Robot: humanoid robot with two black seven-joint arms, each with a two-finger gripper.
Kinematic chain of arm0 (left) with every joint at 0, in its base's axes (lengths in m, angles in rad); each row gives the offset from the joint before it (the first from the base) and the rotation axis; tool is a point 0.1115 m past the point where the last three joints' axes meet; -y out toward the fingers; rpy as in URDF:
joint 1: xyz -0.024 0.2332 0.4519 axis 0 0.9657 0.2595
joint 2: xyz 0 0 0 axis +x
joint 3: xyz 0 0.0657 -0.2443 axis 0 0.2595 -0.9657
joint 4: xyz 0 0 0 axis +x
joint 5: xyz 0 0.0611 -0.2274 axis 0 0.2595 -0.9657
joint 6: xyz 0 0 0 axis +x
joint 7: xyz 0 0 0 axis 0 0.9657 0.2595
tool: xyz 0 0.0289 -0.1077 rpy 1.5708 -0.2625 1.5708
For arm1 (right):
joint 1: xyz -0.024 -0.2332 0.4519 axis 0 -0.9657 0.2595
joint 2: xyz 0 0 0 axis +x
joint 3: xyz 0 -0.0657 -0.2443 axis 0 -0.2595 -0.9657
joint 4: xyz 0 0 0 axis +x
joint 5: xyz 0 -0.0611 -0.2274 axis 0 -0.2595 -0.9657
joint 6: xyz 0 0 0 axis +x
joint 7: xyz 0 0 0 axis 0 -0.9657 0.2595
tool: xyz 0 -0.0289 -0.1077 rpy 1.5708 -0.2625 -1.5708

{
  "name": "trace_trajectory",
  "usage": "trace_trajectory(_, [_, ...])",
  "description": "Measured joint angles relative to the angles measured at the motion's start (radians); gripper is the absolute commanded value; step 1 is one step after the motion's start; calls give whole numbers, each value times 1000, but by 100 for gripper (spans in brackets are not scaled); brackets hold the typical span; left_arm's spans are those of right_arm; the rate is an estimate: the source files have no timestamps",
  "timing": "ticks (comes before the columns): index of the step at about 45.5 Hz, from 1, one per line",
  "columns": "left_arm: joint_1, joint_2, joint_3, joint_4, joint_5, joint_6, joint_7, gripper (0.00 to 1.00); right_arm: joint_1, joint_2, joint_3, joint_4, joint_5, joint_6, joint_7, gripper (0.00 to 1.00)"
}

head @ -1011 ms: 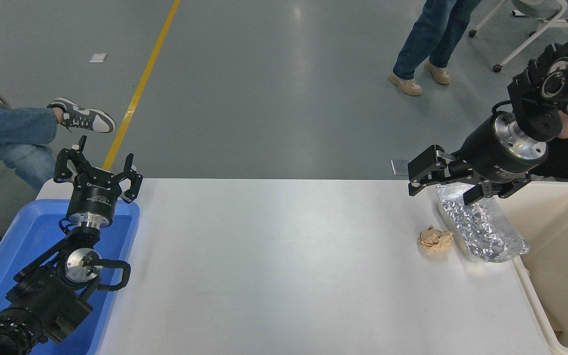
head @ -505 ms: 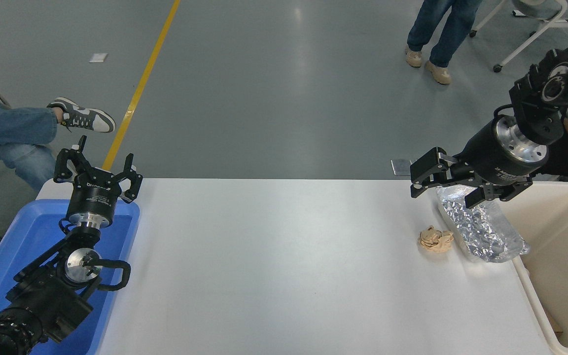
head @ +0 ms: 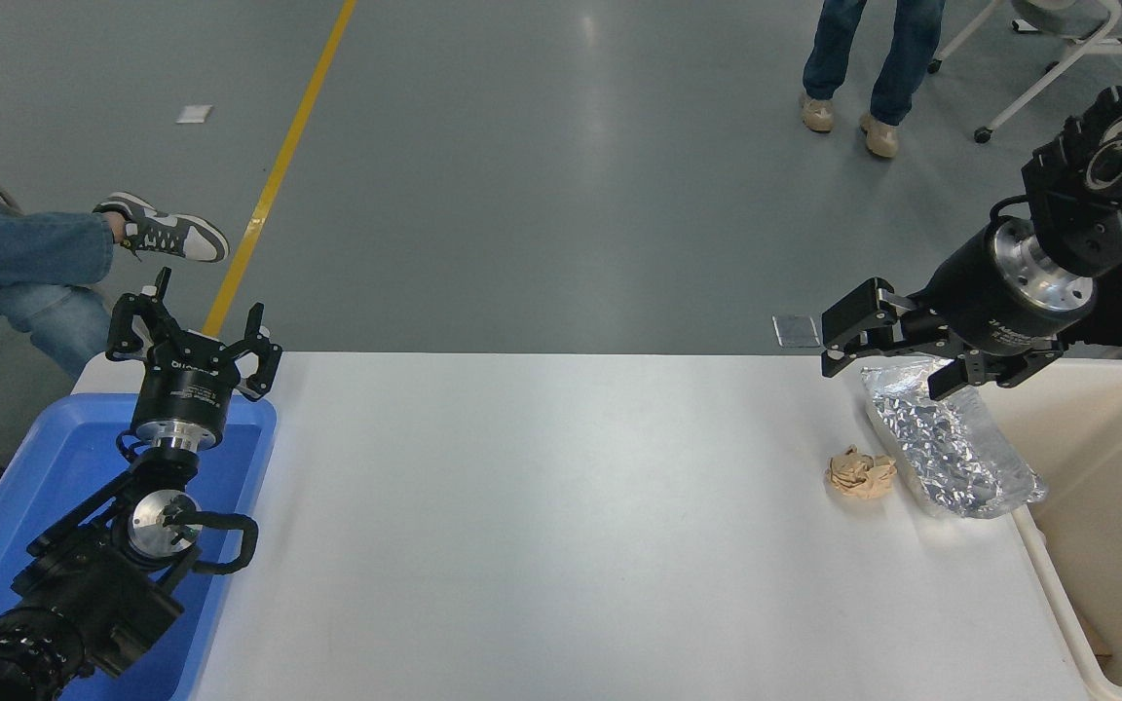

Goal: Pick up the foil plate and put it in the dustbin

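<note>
Left edge of frame: a seated person's leg and sneaker (head: 164,231) over the floor, clear of the work. Lower left: left gripper (head: 194,343) parked over the blue tub (head: 55,467), fingers spread, holding nothing.

Centre: bare white table (head: 542,506), nothing in play there.

Right of centre: crumpled paper ball (head: 860,473) lies just beside the left long edge of the foil plate (head: 951,453), possibly touching it. The plate lies flat on the table, long axis running from its far end toward the lower right, near end at or slightly over the dustbin (head: 1106,545) rim.

Right gripper (head: 887,355) hangs over the plate's far end, wide open, empty. One finger shows left of the plate's far corner, the other over the foil.

Step, as I read it: pre-grasp, nothing lifted yet. Next move looks like: drop lower, close on the far rim, lift, short swing right into the bin.

Risks: thin foil may crumple or slip under a pinch; dragging the plate could nudge the paper ball. The bin wall sits tight against the plate, so little room on that side.

Top right: a standing person's legs (head: 853,58) and a chair base, well apart from the table.
</note>
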Motion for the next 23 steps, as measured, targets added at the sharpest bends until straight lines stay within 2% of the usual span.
trace_trajectory(10, [0, 0, 0, 0, 0, 0, 0, 99, -60, -2, -15, -50, -2, -33, -1, 100])
trace_trajectory(23, [0, 0, 0, 0, 0, 0, 0, 99, -211, -23, -54, -175, 0, -187, -2, 100])
